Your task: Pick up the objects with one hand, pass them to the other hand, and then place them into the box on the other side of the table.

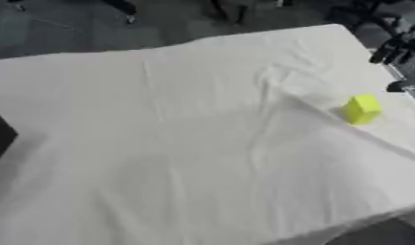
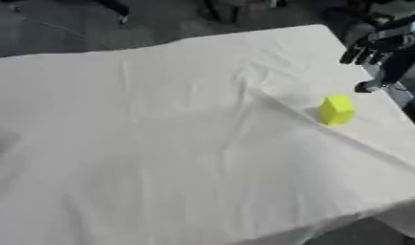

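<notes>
One small yellow block (image 2: 336,110) sat on the white cloth (image 2: 177,143) covering the table, over toward the right side, just above a long crease that ran diagonally across the fabric. Nothing was touching it. Above and to the right of it, past the table's edge, the robot's right hand (image 2: 380,48) hung in the air, dark fingers (image 2: 360,53) pointing downward and holding nothing; they looked fairly straight, though the blur made that hard to be sure of. At the left edge of the left eye view a dark shape (image 1: 2,136) jutted onto the cloth; I could not tell what it was.
</notes>
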### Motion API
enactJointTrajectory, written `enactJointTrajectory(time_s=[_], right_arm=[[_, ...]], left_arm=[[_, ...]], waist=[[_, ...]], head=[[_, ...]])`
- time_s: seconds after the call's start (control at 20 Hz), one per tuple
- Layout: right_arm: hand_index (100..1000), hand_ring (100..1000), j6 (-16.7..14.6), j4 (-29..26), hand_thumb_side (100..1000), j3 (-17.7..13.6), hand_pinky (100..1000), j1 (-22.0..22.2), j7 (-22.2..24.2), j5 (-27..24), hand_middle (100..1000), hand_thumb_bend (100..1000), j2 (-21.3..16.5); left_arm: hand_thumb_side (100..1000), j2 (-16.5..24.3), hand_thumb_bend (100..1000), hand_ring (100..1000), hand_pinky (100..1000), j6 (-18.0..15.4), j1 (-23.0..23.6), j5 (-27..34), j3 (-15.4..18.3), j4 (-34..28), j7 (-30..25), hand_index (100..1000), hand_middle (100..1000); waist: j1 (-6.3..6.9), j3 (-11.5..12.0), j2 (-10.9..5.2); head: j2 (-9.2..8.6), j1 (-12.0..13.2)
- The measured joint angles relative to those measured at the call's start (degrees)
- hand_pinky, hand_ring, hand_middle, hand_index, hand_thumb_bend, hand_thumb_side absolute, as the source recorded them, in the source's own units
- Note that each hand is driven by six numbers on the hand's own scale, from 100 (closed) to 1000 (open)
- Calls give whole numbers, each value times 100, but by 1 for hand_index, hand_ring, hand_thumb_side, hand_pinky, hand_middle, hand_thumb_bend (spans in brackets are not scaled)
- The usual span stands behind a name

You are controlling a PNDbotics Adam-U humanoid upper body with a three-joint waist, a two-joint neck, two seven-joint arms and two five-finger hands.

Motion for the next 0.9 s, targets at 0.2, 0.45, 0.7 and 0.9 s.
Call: enactJointTrajectory(time_s=[0.2, 0.45, 0.7, 0.9], right_arm=[[849, 896, -83, -12, 100, 89, 883, 67, -7, 21, 850, 371, -1], [849, 897, -175, 118, 100, 227, 880, 64, -51, 142, 850, 380, 59], [857, 897, -290, 458, 100, 363, 877, -36, -140, 355, 853, 399, 261], [867, 899, -391, 773, 100, 457, 877, -168, -286, 623, 858, 427, 458]], left_arm=[[699, 0, 206, 735, 767, 22, 0, 0, 0, 0, 24, 800, 768], [699, -5, 204, 734, 762, 33, -14, 1, -1, -4, 35, 797, 766], [701, -32, 203, 749, 755, 45, -32, 2, -2, -33, 45, 796, 764], [702, -47, 202, 753, 754, 49, -39, 5, -2, -35, 49, 793, 764]], waist=[[0, 1, 0], [0, 30, 0], [3, 51, 3], [8, 73, 6]], head=[[-1, -9], [-4, -54], [-9, -98], [-11, -128]])
